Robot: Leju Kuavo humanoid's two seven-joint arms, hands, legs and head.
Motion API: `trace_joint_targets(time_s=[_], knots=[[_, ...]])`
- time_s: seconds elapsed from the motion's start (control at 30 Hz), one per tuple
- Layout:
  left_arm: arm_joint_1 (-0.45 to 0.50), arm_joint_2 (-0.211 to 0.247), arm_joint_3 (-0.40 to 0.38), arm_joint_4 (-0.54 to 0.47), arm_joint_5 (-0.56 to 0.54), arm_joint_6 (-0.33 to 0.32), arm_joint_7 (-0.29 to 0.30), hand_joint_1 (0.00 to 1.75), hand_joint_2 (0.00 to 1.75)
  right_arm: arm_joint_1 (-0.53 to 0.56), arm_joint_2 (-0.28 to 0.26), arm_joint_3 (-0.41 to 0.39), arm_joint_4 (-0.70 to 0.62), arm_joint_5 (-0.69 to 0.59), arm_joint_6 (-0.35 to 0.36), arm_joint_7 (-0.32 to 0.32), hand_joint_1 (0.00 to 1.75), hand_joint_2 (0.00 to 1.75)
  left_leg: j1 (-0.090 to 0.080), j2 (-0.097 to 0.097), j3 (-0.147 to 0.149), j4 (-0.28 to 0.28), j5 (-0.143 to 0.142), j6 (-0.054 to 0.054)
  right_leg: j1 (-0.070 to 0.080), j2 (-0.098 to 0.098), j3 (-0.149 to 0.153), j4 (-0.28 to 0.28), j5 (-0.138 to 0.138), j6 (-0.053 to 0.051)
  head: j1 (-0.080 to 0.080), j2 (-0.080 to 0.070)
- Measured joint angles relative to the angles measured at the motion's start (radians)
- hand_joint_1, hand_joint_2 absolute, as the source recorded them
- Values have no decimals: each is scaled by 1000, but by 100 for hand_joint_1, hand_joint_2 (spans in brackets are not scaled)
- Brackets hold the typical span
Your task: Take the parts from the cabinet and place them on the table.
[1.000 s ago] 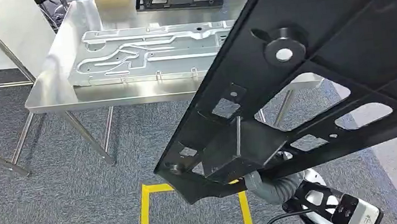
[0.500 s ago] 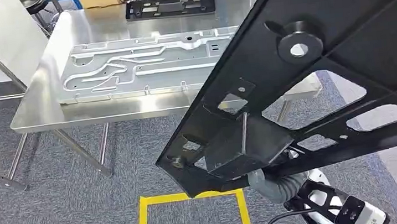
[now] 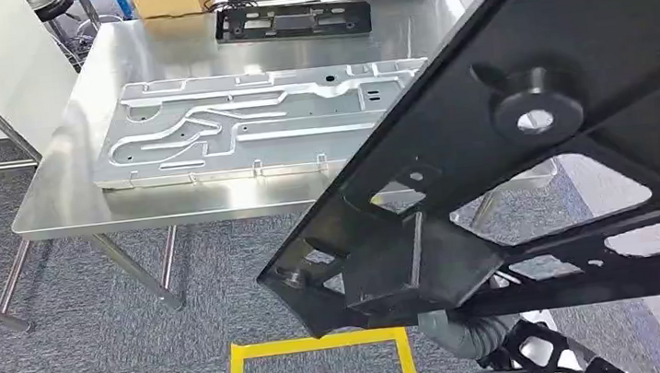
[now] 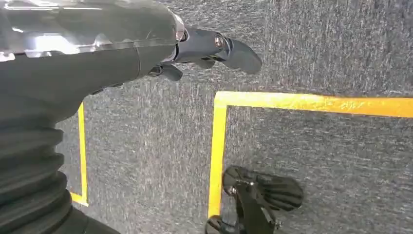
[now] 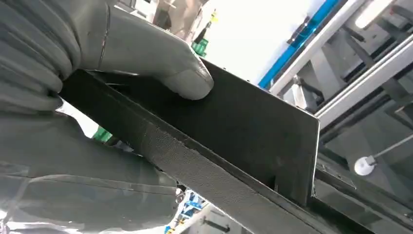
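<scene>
- Big black panel (image 3: 527,156) up in the air, tilted and slung across the right side of the head view, its low corner hanging over the carpet in front of the tabletop (image 3: 216,198).
- Right hand (image 5: 97,73) has it: in the right wrist view the thick grey thumb presses flat on the panel's face, the rest of the hand wrapped under its edge. Pinching the black panel, plainly.
- Left hand (image 4: 209,48) hangs over the floor with nothing in it; its dark fingers look loosely curled, not spread wide, though I cannot tell exactly how far.
- Handling, as a judgement: this panel looks stiff and rigid, with cut-outs, ribs and a round boss. Held partway along one long edge, its long reach should pull hard on the wrist, so it may swing or twist in the grasp.
- The surface looks matt, finely textured, probably not slippery. A hold on a ribbed edge near the cut-outs looks the safest.
- The count: one black panel in hand, one silver stamped plate (image 3: 255,120) lying flat on the tabletop, one smaller black bracket (image 3: 290,21) at the far edge.
- Yellow tape square (image 3: 322,363) on the carpet below the held panel.
</scene>
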Motion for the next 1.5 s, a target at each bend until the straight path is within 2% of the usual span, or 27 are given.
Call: trace_joint_targets(time_s=[0.03,0.13,0.2,0.27,0.33,0.37,0.43,0.47,0.5,0.57,0.63,0.7,0.73,0.8,0.87,0.93,1.0,1.03,1.07,1.13,1.17,1.2,1.27,1.33,1.4,1.47,1.5], knots=[[2,0,4,0,1,0,0,0,175,2,1,0,-2,1,2,0,175,175,0,0,13,0,-9,-1,0,0,7,-43,30,-2,0,0],[2,-4,14,0,2,0,1,0,175,4,2,0,-6,4,8,0,175,175,-1,0,43,-2,-37,-8,3,-2,80,-274,209,-23,0,0],[-2,-5,15,0,3,0,3,0,175,5,6,0,-8,8,11,0,175,175,-5,-1,54,-3,-51,-23,12,-2,82,-285,188,-32,-1,0],[0,-6,17,0,7,1,3,0,175,6,10,0,-10,9,16,0,175,175,-7,-1,70,3,-40,-37,10,-1,92,-298,198,-47,0,0],[-1,-7,21,0,10,2,3,0,175,7,15,0,-10,11,19,0,175,175,-3,1,64,38,-59,-47,2,0,121,-306,194,-60,0,0],[-2,-10,21,0,9,2,1,0,175,7,17,0,-11,12,19,0,175,175,-1,1,34,95,-73,-52,2,-1,128,-306,187,-65,-1,0],[1,-10,24,0,11,3,0,0,175,13,21,0,-11,15,20,0,175,175,2,1,-60,247,-145,-60,4,-2,139,-306,172,-67,-1,0],[3,-10,27,0,12,3,0,0,175,17,21,0,-11,16,21,0,175,175,3,1,-97,297,-171,-61,4,-1,146,-306,165,-67,-1,0],[6,-10,31,0,12,3,0,0,175,20,22,0,-11,17,21,0,175,175,4,1,-119,311,-171,-61,4,0,155,-306,158,-67,-1,0],[10,-10,37,0,12,3,0,0,175,22,26,0,-12,20,21,0,175,175,5,2,-98,210,-98,-60,4,2,180,-306,140,-64,-1,0],[13,-10,39,0,12,3,-3,0,175,22,29,0,-16,23,21,0,175,175,4,3,-44,31,37,-48,4,0,206,-307,117,-57,-1,0],[11,-10,40,0,12,2,-9,0,175,21,31,0,-19,26,20,0,175,175,-7,4,-47,14,10,-36,6,2,205,-306,108,-45,-1,0],[11,-10,40,0,11,2,-11,0,175,20,32,0,-19,28,19,2,175,175,-10,3,-44,11,24,-29,5,2,206,-310,104,-39,-2,0],[15,-9,42,0,11,0,-14,0,175,16,32,0,-24,30,16,0,175,175,-4,1,-24,-2,19,-17,7,2,218,-297,111,-28,-1,0],[15,-9,43,0,10,0,-17,0,175,4,32,-1,-29,31,8,-1,175,175,-2,1,5,-16,15,-5,2,0,190,-225,101,-24,-1,0],[10,-9,45,0,10,0,-18,0,175,-7,32,-3,-34,31,-3,0,175,175,-2,1,15,-16,2,0,-1,0,85,-71,43,-14,-1,0],[10,-9,46,0,10,1,-18,0,175,-9,32,-4,-34,34,-9,0,175,175,-2,0,29,-16,-13,0,-2,0,10,7,-3,-6,-1,0],[10,-9,47,0,10,2,-17,0,175,-12,32,-6,-33,35,-13,0,175,175,-2,-1,41,-16,-21,-1,-3,-1,1,-11,15,-7,-1,0],[10,-9,48,0,10,2,-16,0,175,-18,32,-10,-33,37,-19,0,175,175,-2,-1,55,-16,-31,-3,-4,-1,14,-70,60,-8,-1,0],[8,-9,53,0,8,2,-16,0,175,-33,32,-18,-32,50,-42,0,175,175,-3,-1,84,-17,-53,-9,-2,-1,67,-244,196,-22,-1,0],[8,-10,57,0,6,2,-16,0,175,-41,31,-21,-30,55,-52,0,175,175,-3,-1,89,-14,-62,-14,4,-2,71,-286,235,-30,-1,0],[4,-10,60,0,1,2,-15,0,175,-49,29,-26,-27,56,-63,0,175,175,-5,-4,89,-16,-66,-21,8,-3,70,-291,204,-32,0,0],[1,-8,63,0,-7,1,-14,0,175,-66,28,-45,-19,57,-81,3,175,175,-5,-1,96,-12,-65,-33,9,1,75,-294,222,-44,0,0],[-3,-5,63,0,-11,2,-15,0,175,-86,23,-72,-3,55,-86,3,175,175,-4,1,97,6,-72,-40,1,0,100,-309,219,-55,0,0],[-8,-5,64,0,-17,0,-19,0,175,-112,21,-107,51,67,-94,1,175,175,-1,1,32,124,-107,-46,1,-1,110,-312,211,-66,0,0],[-7,-2,65,0,-24,0,-24,0,175,-137,21,-147,131,135,-138,5,175,175,3,1,-63,266,-180,-57,1,-2,115,-312,202,-67,0,0],[-7,-2,65,0,-29,0,-26,0,175,-155,22,-165,188,182,-163,6,175,175,4,1,-95,302,-189,-60,1,-1,117,-312,200,-67,0,0]])
